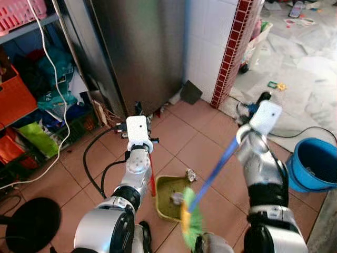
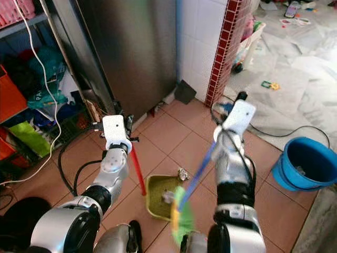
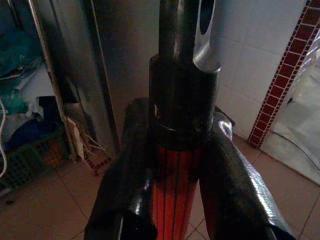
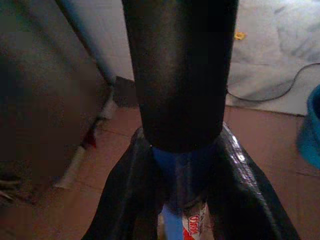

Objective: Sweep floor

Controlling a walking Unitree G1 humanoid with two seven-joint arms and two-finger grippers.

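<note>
Terracotta tiles run from a steel fridge point(image 1: 139, 47) to a blue bucket point(image 1: 316, 163) at 3 o'clock. My left gripper point(image 3: 170, 200) pinches the dustpan's red handle point(image 2: 138, 171); my right gripper point(image 4: 182, 200) clamps the broom's blue handle point(image 1: 216, 168), slanting toward 7 o'clock where green bristles point(image 1: 192, 224) meet the dustpan point(image 1: 171, 197) and crumpled litter point(image 1: 190, 174).

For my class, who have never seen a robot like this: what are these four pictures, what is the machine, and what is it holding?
This is a walking humanoid robot with two silver arms. The two wide pictures come from cameras in its head, looking down at a tiled floor. The two dark close-ups come from cameras on its wrists. The left gripper clasps the red handle of a green dustpan. The right gripper clasps a blue broom. A crumpled scrap lies at the dustpan's edge; a blue bucket stands nearby.
</note>
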